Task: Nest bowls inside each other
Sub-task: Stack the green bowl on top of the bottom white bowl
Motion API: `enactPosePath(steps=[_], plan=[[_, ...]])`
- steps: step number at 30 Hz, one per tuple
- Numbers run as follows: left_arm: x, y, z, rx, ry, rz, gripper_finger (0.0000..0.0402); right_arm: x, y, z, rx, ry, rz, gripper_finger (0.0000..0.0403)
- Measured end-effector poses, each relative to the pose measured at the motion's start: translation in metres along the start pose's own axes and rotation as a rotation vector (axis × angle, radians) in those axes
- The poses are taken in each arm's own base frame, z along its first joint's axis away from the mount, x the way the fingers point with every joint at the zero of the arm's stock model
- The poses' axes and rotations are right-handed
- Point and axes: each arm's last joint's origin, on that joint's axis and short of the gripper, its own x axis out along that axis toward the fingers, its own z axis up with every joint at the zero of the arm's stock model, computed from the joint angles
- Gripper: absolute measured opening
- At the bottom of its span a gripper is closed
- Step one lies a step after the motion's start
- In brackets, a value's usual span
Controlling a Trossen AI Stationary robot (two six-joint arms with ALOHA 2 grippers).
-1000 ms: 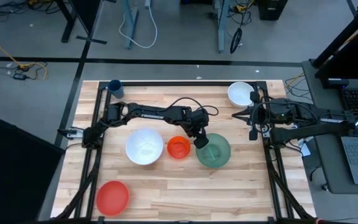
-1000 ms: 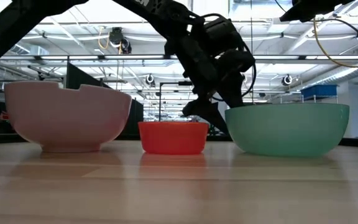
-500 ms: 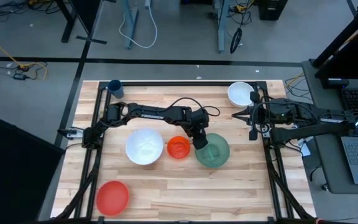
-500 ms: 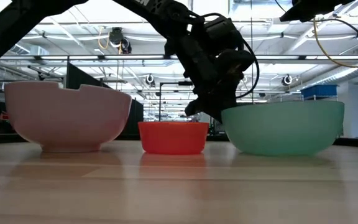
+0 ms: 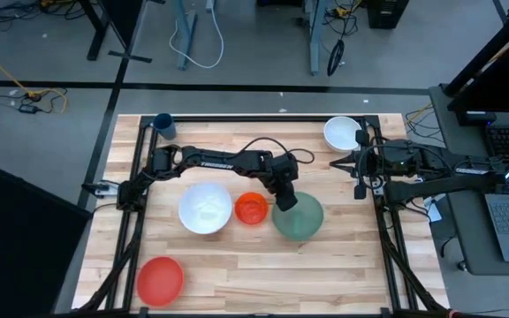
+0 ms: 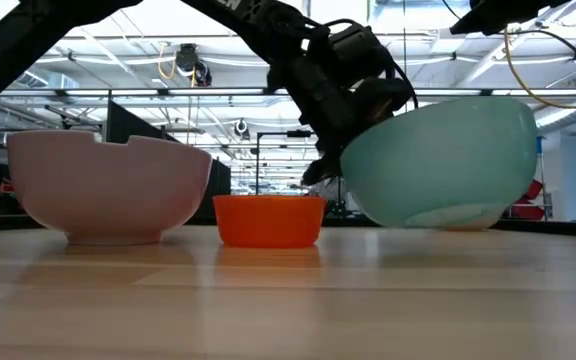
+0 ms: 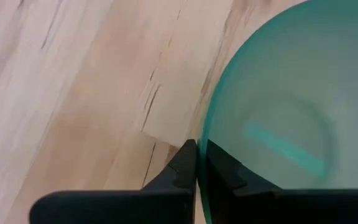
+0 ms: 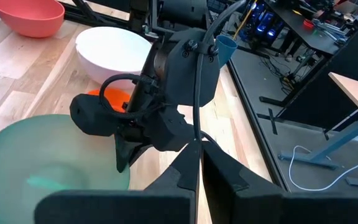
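My left gripper (image 5: 284,201) (image 7: 197,165) is shut on the green bowl (image 5: 300,219) (image 6: 448,165), which hangs tilted just above the table's middle. Left of it the small orange-red bowl (image 5: 252,209) (image 6: 268,220) and the large white bowl (image 5: 205,208) (image 6: 108,195) stand on their bases. The red bowl (image 5: 160,280) sits near the near left corner. At the far right is the smaller white bowl (image 5: 342,133). My right gripper (image 5: 358,187) (image 8: 199,168) waits shut above the table's right edge. My left gripper pinches the green bowl's rim (image 7: 201,134) on its far left side, one finger inside the bowl and one outside. The fingers slant down from the table's left and far side. The bowl is tilted and lifted a little off the table, and its underside (image 6: 448,212) shows in the low view.
A small dark blue cup (image 5: 163,125) stands at the far left corner. A black frame runs along the table's edges (image 5: 135,221). Bare wood lies along the near side (image 5: 281,283), right of the red bowl.
My left gripper has shut on the green bowl's rim and rolled a little. The bowl stood flat on the table. It has now tipped up, risen off the wood and shifted slightly toward the left. The small orange-red bowl has slid a little to the left.
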Motion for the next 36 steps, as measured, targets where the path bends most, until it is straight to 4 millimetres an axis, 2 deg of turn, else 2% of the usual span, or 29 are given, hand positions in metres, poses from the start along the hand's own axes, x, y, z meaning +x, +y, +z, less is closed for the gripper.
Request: enactPosePath(steps=[5, 10, 13, 17, 24, 28, 32, 36], plan=[[-0.005, -0.004, 0.001, 0.002, 0.018, -0.069, 0.0001, 0.000, 0.000, -0.001, -0.002, 0.009, 0.002, 0.0000], [-0.040, -0.014, 0.005, 0.029, 0.001, -0.079, 0.0000, 0.000, 0.000, -0.002, -0.004, 0.018, 0.004, 0.0000], [-0.070, -0.018, 0.007, 0.043, -0.022, -0.048, 0.0000, 0.000, 0.000, -0.002, -0.003, 0.019, 0.004, 0.0000], [-0.120, -0.023, 0.004, 0.064, -0.060, 0.042, 0.0000, 0.000, 0.000, -0.002, 0.001, 0.022, 0.005, 0.0000], [-0.195, -0.028, -0.026, 0.104, 0.000, 0.308, 0.0000, 0.000, 0.001, -0.005, 0.007, 0.058, 0.009, 0.0000], [-0.219, -0.029, -0.044, 0.134, 0.083, 0.424, 0.0000, 0.001, 0.001, -0.006, 0.034, 0.067, 0.010, 0.0000], [-0.229, -0.031, -0.061, 0.161, 0.182, 0.528, 0.0000, 0.003, 0.002, -0.005, 0.056, 0.075, 0.011, 0.0000], [-0.230, -0.032, -0.071, 0.189, 0.238, 0.590, 0.0000, 0.007, 0.002, -0.005, 0.084, 0.084, 0.011, 0.0000]])
